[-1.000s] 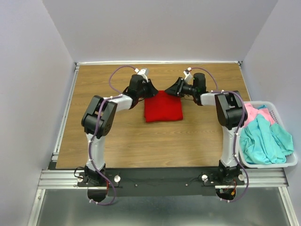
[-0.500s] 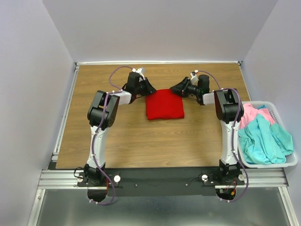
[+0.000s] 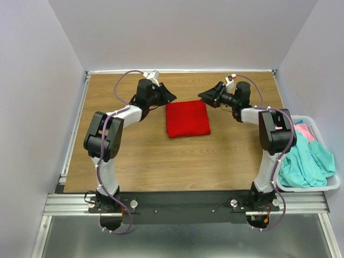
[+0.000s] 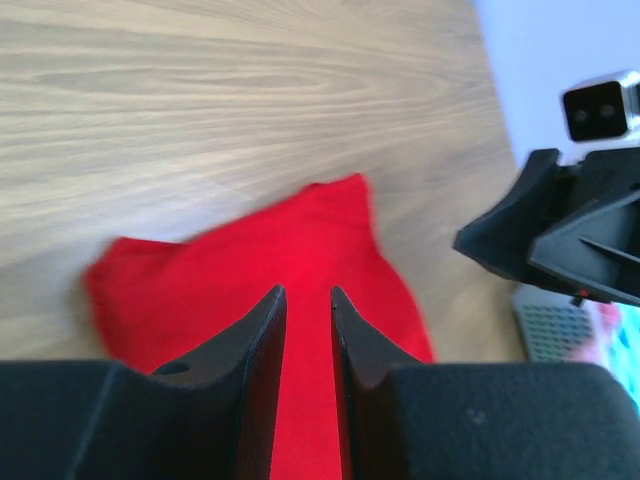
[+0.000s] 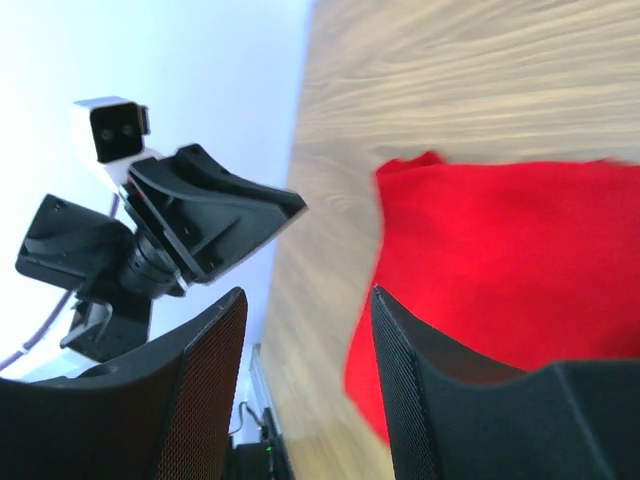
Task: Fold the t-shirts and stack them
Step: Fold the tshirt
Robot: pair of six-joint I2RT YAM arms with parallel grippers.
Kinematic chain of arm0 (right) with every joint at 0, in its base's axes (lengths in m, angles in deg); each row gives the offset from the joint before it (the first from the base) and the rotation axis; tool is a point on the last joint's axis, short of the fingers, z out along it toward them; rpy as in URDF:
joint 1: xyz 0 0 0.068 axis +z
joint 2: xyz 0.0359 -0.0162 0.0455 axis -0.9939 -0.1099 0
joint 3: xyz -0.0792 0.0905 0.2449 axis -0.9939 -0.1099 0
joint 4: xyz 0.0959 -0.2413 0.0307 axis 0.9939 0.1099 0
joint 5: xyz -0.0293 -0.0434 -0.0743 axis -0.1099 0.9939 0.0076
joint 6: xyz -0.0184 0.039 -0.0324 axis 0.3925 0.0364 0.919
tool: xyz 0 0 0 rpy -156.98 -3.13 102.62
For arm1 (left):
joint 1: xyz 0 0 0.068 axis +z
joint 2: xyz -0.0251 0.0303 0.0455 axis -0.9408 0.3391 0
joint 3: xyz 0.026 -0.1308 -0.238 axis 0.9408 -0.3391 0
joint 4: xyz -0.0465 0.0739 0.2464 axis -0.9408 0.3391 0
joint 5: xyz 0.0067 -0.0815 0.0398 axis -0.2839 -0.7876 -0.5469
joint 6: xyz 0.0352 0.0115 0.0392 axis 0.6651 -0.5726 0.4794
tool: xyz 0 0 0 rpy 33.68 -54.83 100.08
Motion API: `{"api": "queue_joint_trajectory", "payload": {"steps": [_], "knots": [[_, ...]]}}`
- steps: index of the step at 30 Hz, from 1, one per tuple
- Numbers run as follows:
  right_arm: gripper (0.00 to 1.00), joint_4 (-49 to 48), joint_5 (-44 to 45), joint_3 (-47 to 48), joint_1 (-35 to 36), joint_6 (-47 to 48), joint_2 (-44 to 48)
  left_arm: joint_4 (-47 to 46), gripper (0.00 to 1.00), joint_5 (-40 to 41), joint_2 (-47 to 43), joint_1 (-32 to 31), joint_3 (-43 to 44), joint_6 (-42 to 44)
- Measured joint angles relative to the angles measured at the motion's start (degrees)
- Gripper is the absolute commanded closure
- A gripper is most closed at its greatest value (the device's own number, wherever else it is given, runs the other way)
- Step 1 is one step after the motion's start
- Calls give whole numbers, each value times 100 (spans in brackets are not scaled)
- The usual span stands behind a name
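From above, we see the red t-shirt (image 3: 187,119) lying folded into a square on the table (image 3: 161,156), between the two hands. The left hand (image 3: 167,97) is close to its far left corner, and the right hand (image 3: 207,97) is near its far right corner. A teal t-shirt (image 3: 303,161) and a pink t-shirt (image 3: 304,129) lie in the white basket (image 3: 317,186) beside the right arm.

In the left wrist view, the fingers (image 4: 262,330) stand only a little apart and hold nothing, with the red cloth below them.

In the right wrist view, the fingers (image 5: 210,400) are wide apart and empty, and the red t-shirt lies beyond them.

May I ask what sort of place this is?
Likely a robotics lab test cell: robot arms bolted to a metal rail, a wooden table boxed by plain walls, and a laundry basket.
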Motion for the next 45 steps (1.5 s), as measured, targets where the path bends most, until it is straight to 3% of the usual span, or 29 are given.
{"api": "queue_joint_trajectory", "payload": {"steps": [6, 13, 17, 24, 30, 36, 40, 45], "knots": [[40, -411, 90, -992, 192, -240, 538, -638, 71, 46, -654, -575, -1056, -426], [41, -1032, 271, -1880, 111, -518, -192, -1596, 73, -155, 90, -673, -2201, -1453], [41, -1276, 275, -2149, 35, -476, -57, -1923, 73, -238, 9, -516, -2374, -1672], [40, -1097, 269, -2415, 72, -459, 682, -1910, 72, -225, -925, -522, -2828, -1705], [39, -1132, 293, -2387, 756, -592, 1281, -1915, 73, -101, -1440, -863, -2994, -1696], [40, -1259, 883, -2321, 1467, -704, 765, -1875, 74, 72, -966, -955, -3261, -1908], [40, -1602, 997, -2361, 1534, -979, 39, -1891, 75, 129, -695, -922, -3421, -2140], [40, -1729, 1150, -2487, 1539, -990, 186, -1941, 76, 138, -691, -903, -3434, -2284]]}}
